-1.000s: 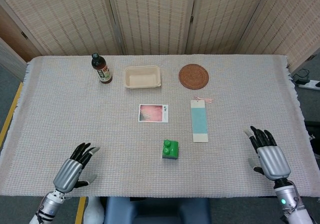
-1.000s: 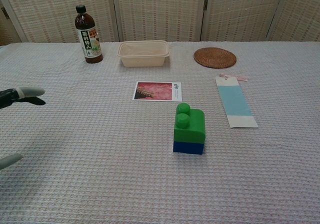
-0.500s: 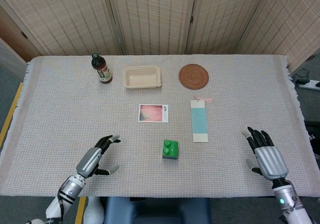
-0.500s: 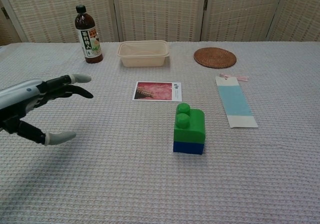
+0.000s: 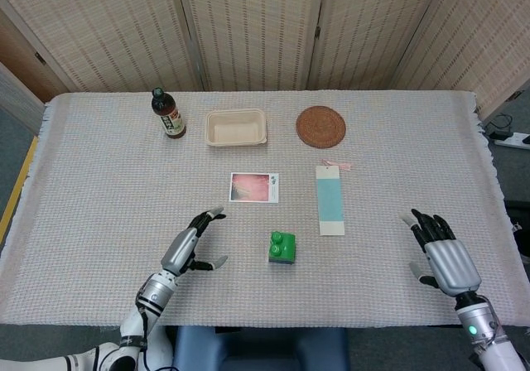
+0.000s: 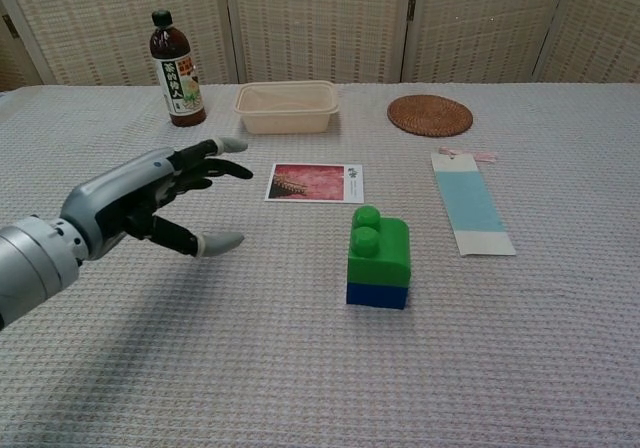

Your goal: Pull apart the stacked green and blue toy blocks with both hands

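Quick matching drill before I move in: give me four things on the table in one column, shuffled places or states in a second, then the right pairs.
Things:
1. green block
2. left hand
3. right hand
4. bottle

Places or states:
A. open, at the table's near right edge, far from the blocks
B. stacked on the blue block
C. upright at the far left, beside the beige container
D. open, fingers spread, reaching toward the blocks without touching them

Pairs: 1-B, 2-D, 3-A, 4-C
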Robot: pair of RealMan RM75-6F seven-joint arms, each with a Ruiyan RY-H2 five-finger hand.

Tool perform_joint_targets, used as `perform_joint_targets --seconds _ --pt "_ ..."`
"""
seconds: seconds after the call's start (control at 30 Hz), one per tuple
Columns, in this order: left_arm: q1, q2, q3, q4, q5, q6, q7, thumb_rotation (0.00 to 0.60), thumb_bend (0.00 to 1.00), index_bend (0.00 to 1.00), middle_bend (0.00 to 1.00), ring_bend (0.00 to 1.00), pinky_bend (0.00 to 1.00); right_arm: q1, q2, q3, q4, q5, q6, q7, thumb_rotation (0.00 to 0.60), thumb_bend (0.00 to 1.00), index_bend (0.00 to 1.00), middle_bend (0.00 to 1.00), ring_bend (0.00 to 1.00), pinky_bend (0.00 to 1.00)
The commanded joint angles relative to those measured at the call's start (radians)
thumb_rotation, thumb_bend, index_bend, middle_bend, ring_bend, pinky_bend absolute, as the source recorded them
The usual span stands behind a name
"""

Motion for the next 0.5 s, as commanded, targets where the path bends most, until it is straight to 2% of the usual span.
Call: perform_joint_targets --seconds 0.03,0.27,0.5 --pt "-0.018 -0.042 -0.006 0.038 -0.009 -0.007 0.016 0.600 0.32 0.08 0.19 0.00 0.00 0.000 0.005 0.002 0.002 0.001 0.002 0.011 0.600 0.40 0.00 0.00 0.00 0.00" --pt "-0.051 -0.152 -0.023 0.119 -0.049 -0.021 0.078 0.600 0.30 0.08 0.19 0.00 0.00 0.006 0.017 0.006 0.010 0.011 -0.013 0.046 0.600 0.40 0.00 0.00 0.00 0.00" --pt "-0.070 -0.214 -0.038 0.167 -0.059 -0.012 0.116 0.600 0.29 0.08 0.20 0.00 0.00 0.007 0.023 0.004 0.009 0.004 -0.013 0.061 0.600 0.40 0.00 0.00 0.00 0.00"
